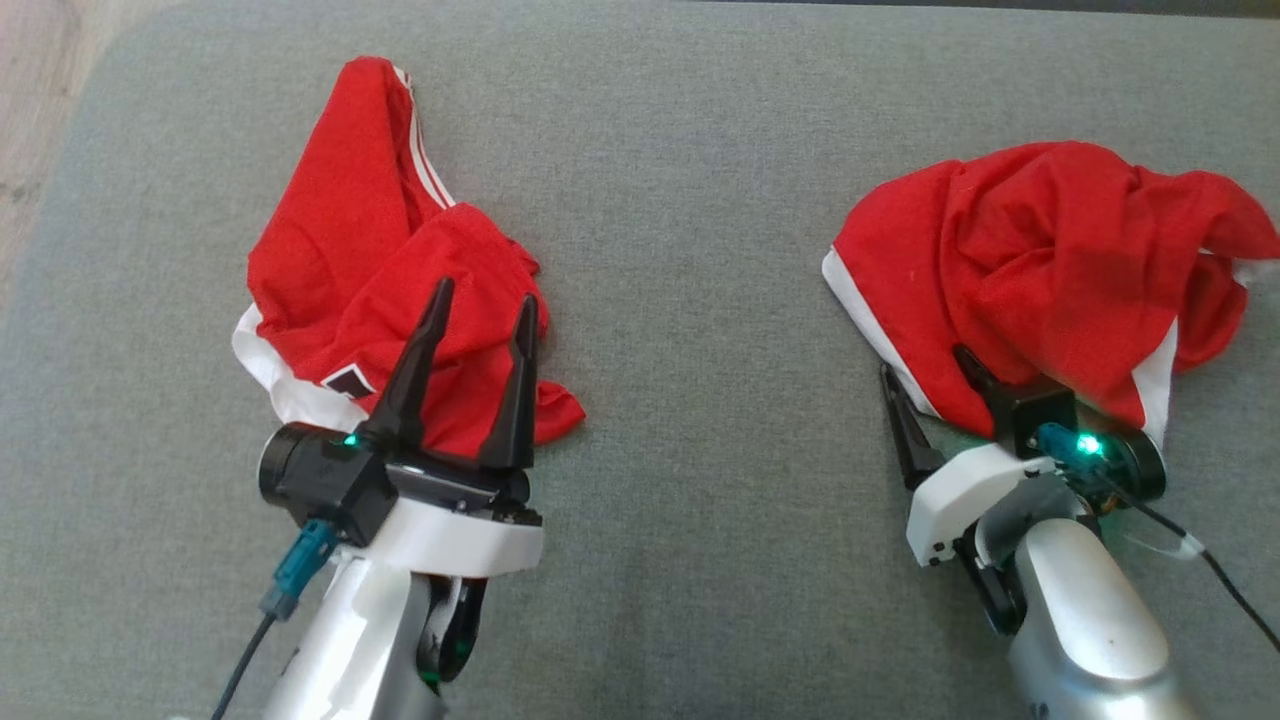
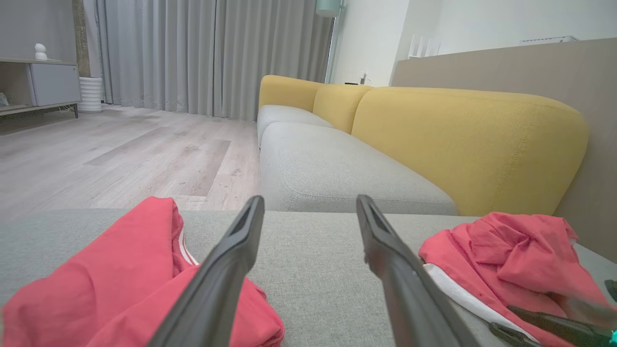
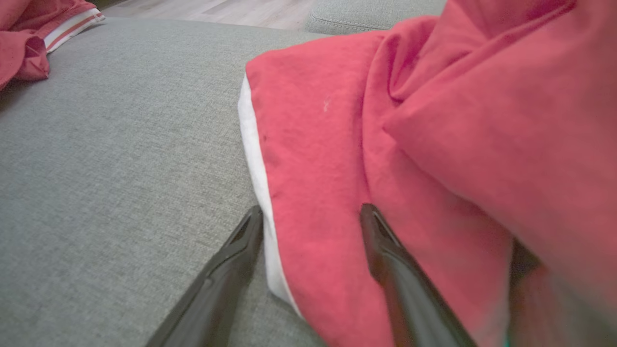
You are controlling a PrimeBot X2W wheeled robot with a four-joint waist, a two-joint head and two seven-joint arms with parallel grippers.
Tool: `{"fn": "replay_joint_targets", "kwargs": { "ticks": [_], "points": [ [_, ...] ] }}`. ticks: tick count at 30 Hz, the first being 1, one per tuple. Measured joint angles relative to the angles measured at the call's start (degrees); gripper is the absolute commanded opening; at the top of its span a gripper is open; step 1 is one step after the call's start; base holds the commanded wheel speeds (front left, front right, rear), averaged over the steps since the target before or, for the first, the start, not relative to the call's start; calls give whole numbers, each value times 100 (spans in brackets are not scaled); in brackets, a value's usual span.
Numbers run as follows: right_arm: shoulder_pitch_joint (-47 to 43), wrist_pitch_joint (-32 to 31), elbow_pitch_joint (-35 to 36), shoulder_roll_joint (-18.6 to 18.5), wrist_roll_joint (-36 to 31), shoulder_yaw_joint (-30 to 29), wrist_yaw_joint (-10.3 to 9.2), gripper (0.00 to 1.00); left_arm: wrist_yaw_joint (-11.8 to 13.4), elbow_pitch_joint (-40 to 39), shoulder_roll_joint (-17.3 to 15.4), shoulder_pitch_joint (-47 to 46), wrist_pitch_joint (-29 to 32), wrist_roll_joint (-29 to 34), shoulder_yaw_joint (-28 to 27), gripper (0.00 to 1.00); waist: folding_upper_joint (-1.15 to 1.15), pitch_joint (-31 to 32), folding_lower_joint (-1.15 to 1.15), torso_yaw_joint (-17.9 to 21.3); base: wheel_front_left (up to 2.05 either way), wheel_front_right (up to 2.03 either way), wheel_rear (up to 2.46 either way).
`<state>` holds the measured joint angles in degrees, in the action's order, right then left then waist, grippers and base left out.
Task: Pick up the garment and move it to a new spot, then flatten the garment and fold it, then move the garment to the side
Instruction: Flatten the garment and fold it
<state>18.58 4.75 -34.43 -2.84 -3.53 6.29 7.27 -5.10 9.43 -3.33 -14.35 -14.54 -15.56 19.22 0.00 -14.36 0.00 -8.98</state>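
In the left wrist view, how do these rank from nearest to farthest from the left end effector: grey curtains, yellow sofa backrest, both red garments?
1. Left red garment, lower left.
2. Right red garment, lower right.
3. Yellow sofa backrest, right.
4. Grey curtains, far back.

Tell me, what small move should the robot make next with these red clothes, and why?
Probably closing the right end effector on the white-edged hem of the crumpled red fabric garment on the right. Its open jaws straddle that hem on the grey woven cushion, while the left end effector hovers open at the other red crumpled garment.
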Motion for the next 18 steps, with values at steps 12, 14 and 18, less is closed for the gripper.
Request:
{"fn": "replay_joint_targets", "kwargs": {
  "ticks": [12, 14, 18],
  "points": [
    [80, 252, -94, -11, 561, 205, 0, 0, -46, 85, 42, 5, 0, 53, -84, 100, 0, 257, 0, 123, 0, 0, 0],
    [82, 298, -49, -11, 619, 244, 0, 0, -47, 92, 43, 11, -1, 53, -87, 100, 0, 300, 0, 131, 0, 0, 0],
    [209, 386, 213, -12, 872, 434, 0, 0, -47, 110, 46, 96, -1, 53, -103, 100, 0, 497, -1, 152, 0, 0, 0]
  ]
}}
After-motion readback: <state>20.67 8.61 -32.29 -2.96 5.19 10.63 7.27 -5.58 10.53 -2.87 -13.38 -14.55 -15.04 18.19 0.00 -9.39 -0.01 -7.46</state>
